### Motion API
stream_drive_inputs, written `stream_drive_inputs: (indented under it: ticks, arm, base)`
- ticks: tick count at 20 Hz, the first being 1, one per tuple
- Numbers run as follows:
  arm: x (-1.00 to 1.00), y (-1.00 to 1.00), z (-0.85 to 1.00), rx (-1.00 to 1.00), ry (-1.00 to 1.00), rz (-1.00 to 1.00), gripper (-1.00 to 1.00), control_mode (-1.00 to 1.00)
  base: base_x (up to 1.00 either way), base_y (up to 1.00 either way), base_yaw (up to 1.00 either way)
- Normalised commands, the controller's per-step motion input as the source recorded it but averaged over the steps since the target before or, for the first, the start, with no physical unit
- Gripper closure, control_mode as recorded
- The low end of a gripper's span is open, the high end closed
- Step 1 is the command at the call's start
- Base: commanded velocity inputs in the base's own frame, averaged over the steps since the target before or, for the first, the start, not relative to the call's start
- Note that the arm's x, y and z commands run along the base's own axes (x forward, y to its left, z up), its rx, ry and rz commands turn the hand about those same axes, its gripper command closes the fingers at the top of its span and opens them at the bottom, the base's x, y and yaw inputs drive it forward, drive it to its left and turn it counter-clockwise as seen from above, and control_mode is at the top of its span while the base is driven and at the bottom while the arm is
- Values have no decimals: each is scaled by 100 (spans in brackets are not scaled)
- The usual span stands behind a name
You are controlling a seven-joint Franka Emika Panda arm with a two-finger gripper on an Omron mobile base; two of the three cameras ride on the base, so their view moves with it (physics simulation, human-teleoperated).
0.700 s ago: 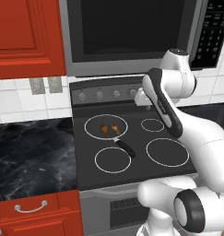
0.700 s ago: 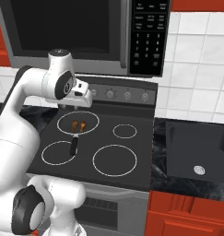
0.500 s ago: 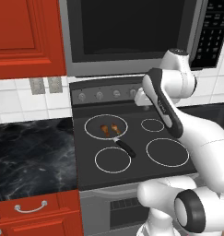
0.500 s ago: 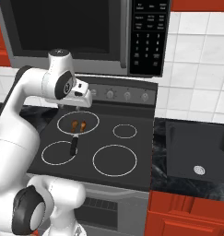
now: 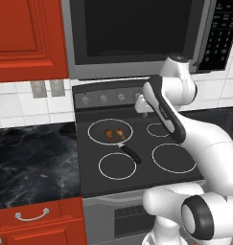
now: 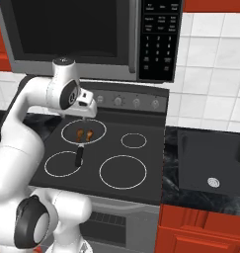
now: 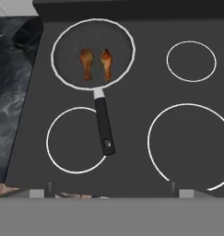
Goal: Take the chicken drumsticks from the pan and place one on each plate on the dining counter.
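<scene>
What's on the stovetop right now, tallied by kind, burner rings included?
Chicken drumsticks: 2, left and right, side by side in the pan
Pan: 1, on the back-left burner, handle toward the front
Bare burner rings: 3, front-left, front-right, back-right
Total: 6

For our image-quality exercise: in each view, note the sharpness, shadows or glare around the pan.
Hand view: pan and drumsticks crisp, evenly lit, no glare. Left base view: pan soft, flat light. Right base view: drumsticks small, slightly blurred.
</scene>
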Motion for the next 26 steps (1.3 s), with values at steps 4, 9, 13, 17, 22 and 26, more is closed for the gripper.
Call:
stream_drive_inputs:
  ticks: [4, 9, 13, 17, 22, 26]
  arm:
    - [31, 10, -52, 1, 0, 0, -100, -100]
    - [34, 11, -57, 0, 2, 0, -100, -100]
    - [44, 15, -51, 0, 3, 0, -100, -100]
    - [50, 16, -48, 0, 0, 0, -100, -100]
    - [54, 14, -32, 0, 0, 1, -100, -100]
    - [48, 0, -26, 0, 0, 1, -100, -100]
  base:
    - [0, 0, 0]
    - [0, 0, 0]
    - [0, 0, 0]
    - [0, 0, 0]
    - [0, 0, 0]
    - [0, 0, 0]
